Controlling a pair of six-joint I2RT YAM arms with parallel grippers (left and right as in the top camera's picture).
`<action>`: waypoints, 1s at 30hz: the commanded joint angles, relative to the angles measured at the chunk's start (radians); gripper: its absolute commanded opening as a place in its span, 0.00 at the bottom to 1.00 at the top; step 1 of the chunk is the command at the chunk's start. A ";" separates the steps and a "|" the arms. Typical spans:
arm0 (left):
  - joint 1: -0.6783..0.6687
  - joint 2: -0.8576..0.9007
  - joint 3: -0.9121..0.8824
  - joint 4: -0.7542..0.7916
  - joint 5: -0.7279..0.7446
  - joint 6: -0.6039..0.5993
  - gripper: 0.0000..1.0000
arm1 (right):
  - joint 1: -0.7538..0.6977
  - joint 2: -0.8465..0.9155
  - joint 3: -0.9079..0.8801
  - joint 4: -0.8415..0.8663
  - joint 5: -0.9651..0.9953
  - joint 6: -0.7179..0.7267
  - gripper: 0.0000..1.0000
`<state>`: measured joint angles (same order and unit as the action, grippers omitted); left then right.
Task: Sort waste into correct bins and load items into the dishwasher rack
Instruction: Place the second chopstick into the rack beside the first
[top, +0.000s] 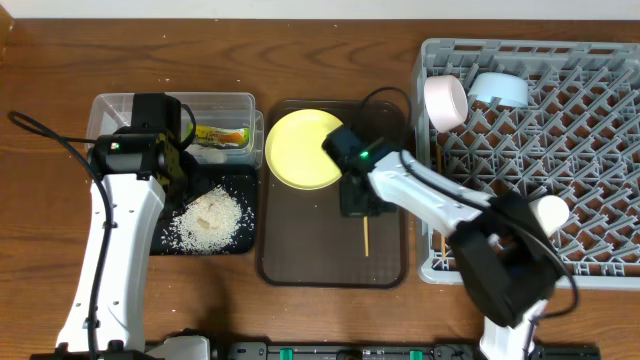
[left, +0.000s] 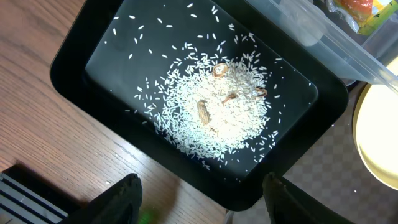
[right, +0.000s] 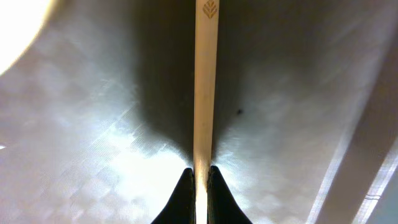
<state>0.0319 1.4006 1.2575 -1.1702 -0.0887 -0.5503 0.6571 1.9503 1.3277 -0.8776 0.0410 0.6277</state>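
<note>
Two arms work over a wooden counter (top: 330, 320). The left claw (left: 202, 202) hangs spread and empty above the black tray (left: 81, 56), its dark fingers (left: 121, 199) at the bottom edge of the wrist view. Loose rice (left: 217, 106) lies heaped in the middle of that tray with stray grains scattered around it, and a few brown scraps (left: 204, 111) sit in the heap. Just behind the black tray stands the clear tub (top: 225, 105), with the printed wrapper (top: 222, 135) inside it.

The right claw (right: 200, 186) is pressed together on a wooden chopstick (right: 205, 93), pinching it near its middle over the textured floor of the dark brown serving tray (top: 300, 260). Whether the stick is lifted off that floor cannot be told. From overhead, a short length of it shows just below the claw. The yellow plate (top: 300, 148) rests in the serving tray's far left corner, just beside the right arm's wrist.

On the right sits the grey rack (top: 600, 150). A pale pink bowl (top: 446, 102) is tipped on its side at the rack's far left corner, a light blue bowl (top: 500, 90) is just beside it, and a small pale cup (top: 552, 212) lies further in, partly behind the right arm.
</note>
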 joint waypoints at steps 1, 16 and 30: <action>0.004 0.004 0.005 -0.003 -0.009 -0.005 0.65 | -0.048 -0.163 0.008 -0.003 0.008 -0.184 0.01; 0.004 0.004 0.005 -0.003 -0.009 -0.005 0.65 | -0.306 -0.411 -0.032 -0.259 0.183 -0.319 0.01; 0.004 0.004 0.005 -0.003 -0.009 -0.005 0.66 | -0.322 -0.413 -0.097 -0.101 0.176 -0.328 0.24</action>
<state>0.0319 1.4006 1.2575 -1.1702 -0.0891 -0.5499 0.3470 1.5379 1.2331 -1.0012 0.2070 0.3168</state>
